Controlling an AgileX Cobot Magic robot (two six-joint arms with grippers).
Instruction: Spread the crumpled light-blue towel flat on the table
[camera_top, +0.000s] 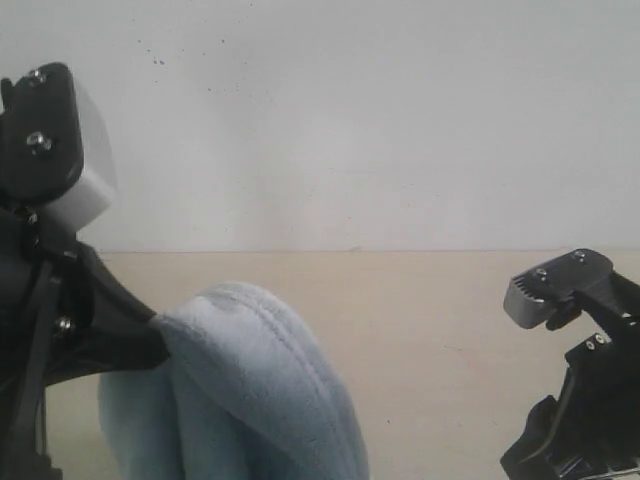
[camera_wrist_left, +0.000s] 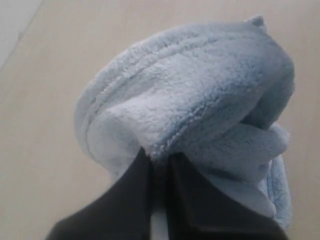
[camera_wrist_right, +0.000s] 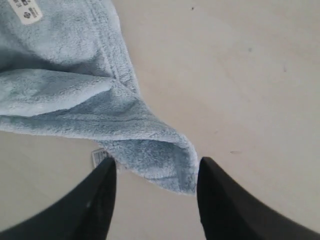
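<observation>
The light-blue fluffy towel (camera_top: 255, 385) hangs bunched from my left gripper (camera_top: 155, 335), lifted over the beige table (camera_top: 450, 310). In the left wrist view the towel (camera_wrist_left: 200, 100) bulges in a folded lump, and my left gripper (camera_wrist_left: 160, 159) is shut on its hemmed edge. In the right wrist view a pointed corner of the towel (camera_wrist_right: 160, 150) droops between the two fingers of my right gripper (camera_wrist_right: 156, 167), which is open and not touching it. A white printed tag (camera_wrist_right: 26, 10) shows on the cloth, and a small label (camera_wrist_right: 100, 157) peeks out by one finger.
A white wall (camera_top: 350, 120) rises behind the table's far edge. My right arm (camera_top: 580, 400) sits low at the right of the exterior view. Bare tabletop (camera_wrist_right: 240, 75) lies beyond the towel's corner.
</observation>
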